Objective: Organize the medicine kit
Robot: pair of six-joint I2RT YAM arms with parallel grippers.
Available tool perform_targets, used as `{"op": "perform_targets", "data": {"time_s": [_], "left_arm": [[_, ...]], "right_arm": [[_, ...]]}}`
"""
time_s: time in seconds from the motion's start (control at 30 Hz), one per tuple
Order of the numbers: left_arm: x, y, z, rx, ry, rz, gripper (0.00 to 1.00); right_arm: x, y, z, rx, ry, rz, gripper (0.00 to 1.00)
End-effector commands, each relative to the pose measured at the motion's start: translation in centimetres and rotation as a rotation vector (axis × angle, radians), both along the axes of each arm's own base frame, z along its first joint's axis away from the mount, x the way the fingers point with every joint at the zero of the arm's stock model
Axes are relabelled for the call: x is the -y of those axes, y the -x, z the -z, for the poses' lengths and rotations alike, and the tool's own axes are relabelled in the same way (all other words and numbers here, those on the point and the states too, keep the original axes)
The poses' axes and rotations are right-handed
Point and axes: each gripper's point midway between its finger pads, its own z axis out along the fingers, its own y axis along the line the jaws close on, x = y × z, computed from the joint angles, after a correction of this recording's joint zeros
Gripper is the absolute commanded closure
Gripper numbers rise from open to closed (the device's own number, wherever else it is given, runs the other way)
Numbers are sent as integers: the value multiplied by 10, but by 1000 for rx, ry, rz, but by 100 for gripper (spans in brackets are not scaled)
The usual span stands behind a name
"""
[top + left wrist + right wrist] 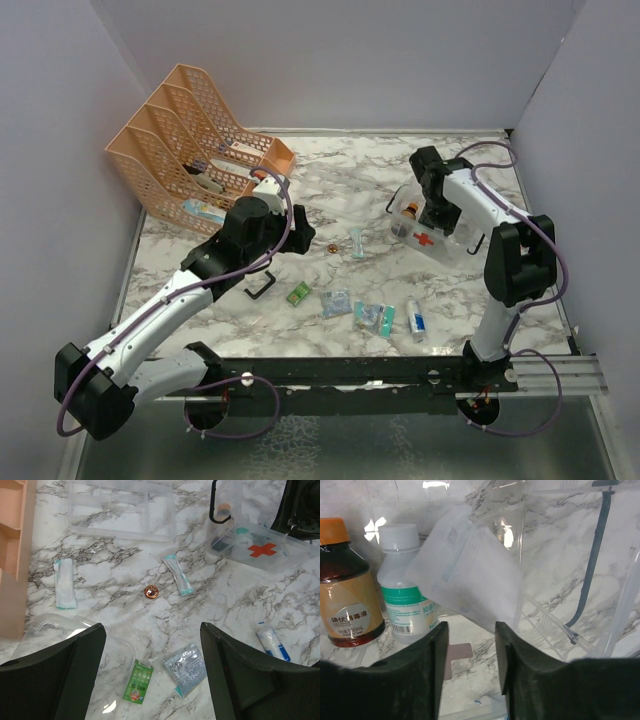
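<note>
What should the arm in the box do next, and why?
Probably close the right fingers on the white packet again in the medicine kit, to adjust it. They stand apart, and the white packet leans inside beside the white bottle, seemingly let go. A silver packet lies out on the table.

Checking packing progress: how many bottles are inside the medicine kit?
2: a brown orange-capped bottle at the left of the right wrist view, a white green-labelled bottle beside it. The white packet may hide more.
</note>
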Motion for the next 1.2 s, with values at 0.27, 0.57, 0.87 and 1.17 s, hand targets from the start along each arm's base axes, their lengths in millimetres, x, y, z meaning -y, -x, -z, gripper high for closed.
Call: {"op": "perform_targets", "data": {"time_s": [0.27,0.57,0.87,1.17], "left_arm": [[1,-5,3,11,-12,-7,21],[1,-5,4,8,-14,-5,21],[2,-5,5,5,-17,-2,21],[3,-5,7,-1,-19,2,21]], "right_arm": [[-7,-3,9,42,-101,59,68],[-9,-11,-30,184,-129,-80,66],[-11,-44,-38,387,-113,-183,66],[11,-49,-8,320,-67,-137,66]]}}
